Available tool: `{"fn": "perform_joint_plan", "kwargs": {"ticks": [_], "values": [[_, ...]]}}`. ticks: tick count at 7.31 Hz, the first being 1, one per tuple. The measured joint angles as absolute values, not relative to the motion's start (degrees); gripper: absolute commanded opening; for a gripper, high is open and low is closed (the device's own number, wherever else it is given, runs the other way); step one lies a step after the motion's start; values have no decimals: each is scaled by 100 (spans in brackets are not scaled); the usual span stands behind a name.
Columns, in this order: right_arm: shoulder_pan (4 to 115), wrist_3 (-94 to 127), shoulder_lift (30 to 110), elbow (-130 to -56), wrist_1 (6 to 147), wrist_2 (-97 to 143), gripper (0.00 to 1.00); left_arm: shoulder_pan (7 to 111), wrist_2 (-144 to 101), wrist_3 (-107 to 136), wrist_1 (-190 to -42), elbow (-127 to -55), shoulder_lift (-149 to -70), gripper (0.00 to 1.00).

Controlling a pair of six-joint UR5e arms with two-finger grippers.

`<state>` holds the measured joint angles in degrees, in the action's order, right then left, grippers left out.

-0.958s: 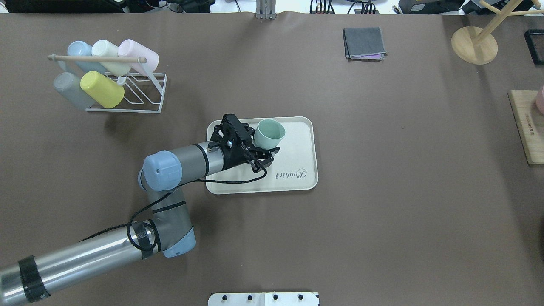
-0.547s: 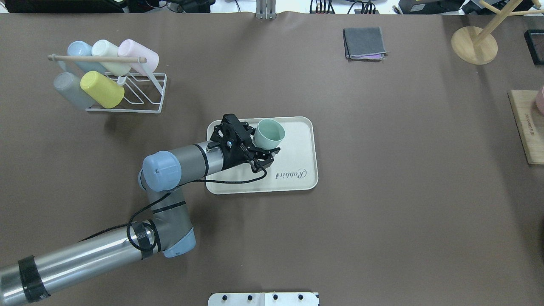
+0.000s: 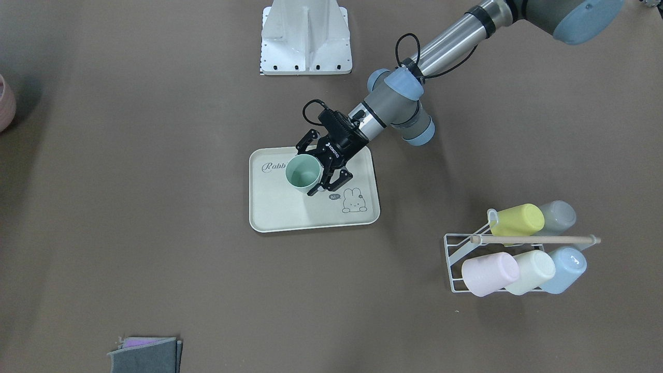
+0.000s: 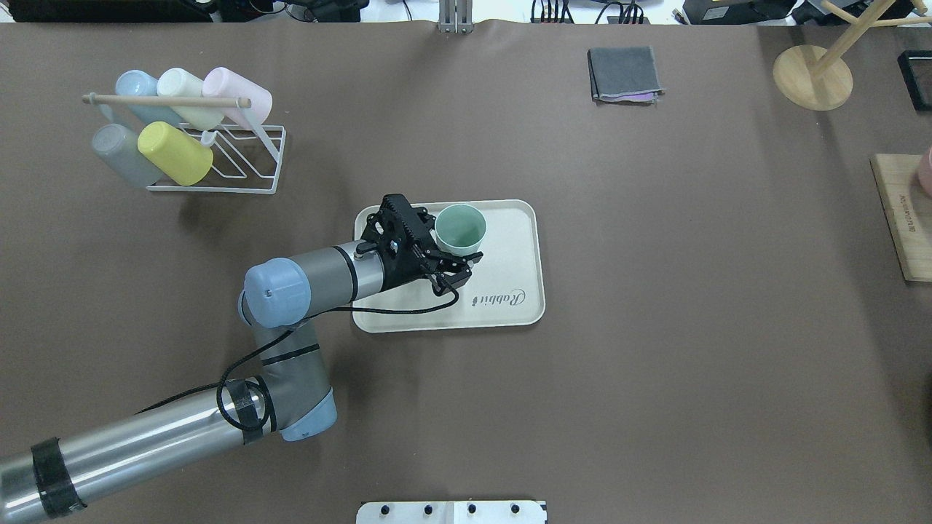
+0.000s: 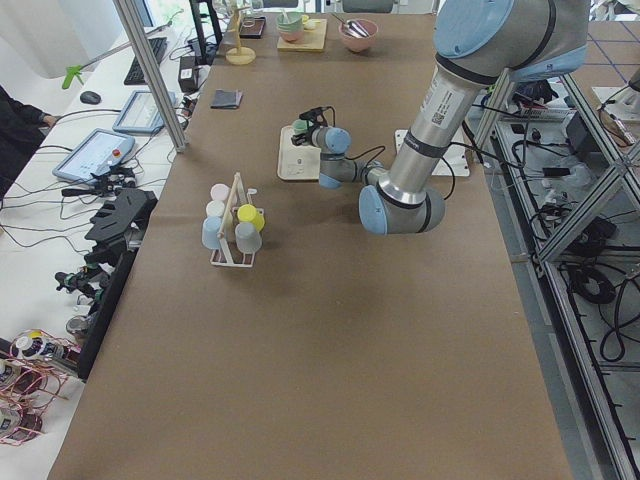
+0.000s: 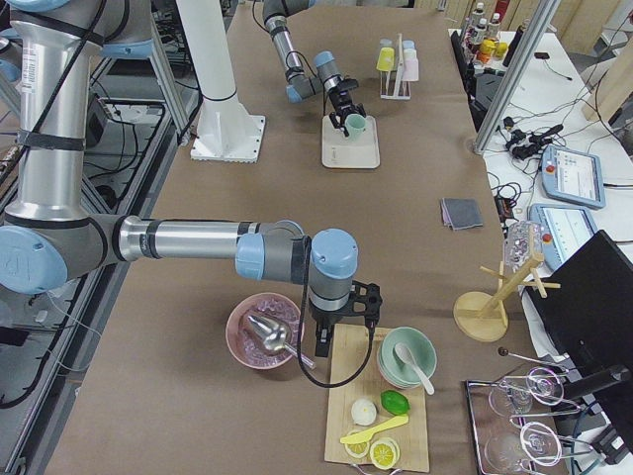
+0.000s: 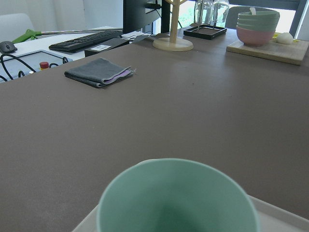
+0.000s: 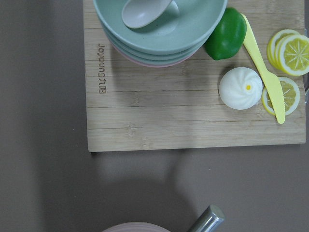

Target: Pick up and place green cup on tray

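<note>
Plainly, from the front-facing camera, the cream tray (image 3: 311, 220) shows the script "Rabb", the rest hidden behind the green cup (image 3: 303, 173). A bubble beside a small rabbit drawing (image 3: 354, 202) seems to read "hi". White lettering on the left gripper (image 3: 306, 172) is too small to read. The left arm (image 3: 393, 98) reaches in from the upper right with its wrist low and roughly level. Its fingers pass on either side of the cup, which stands upright on the tray, mouth up.

Overhead, the whole word "Rabbit" reads upside down near the tray's near right corner. The fingers sit close against the cup's wall; whether they press it I cannot tell.

From the left end, the near arm's elbow is bent sharply and its forearm runs out to the tray.

From the right end, the right gripper (image 6: 344, 332) points down over the edge of a wooden board (image 6: 351, 381), next to a pink bowl (image 6: 242, 351). Its jaws are apart.

The left wrist camera has the cup's level rim filling its lower edge.

The right wrist camera shows a burnt-in word along the board, which I cannot make out.
</note>
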<state>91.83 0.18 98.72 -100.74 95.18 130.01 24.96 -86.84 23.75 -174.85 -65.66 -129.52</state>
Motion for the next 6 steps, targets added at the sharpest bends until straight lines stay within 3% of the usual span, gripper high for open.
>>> {"fn": "perform_joint_plan", "kwargs": {"ticks": [1,2,6], "values": [[9183,18,9858,-10068,9521,13000,100,2496,-8684,2374,-17485,-6570,-12950,84],[9180,18,9849,-10065,9522,13001,100,2496,-8684,2369,-17486,-6572,-12948,98],[9176,12,9806,-10074,9515,13008,100,2504,-8686,2349,-17490,-6599,-12955,99]]}}
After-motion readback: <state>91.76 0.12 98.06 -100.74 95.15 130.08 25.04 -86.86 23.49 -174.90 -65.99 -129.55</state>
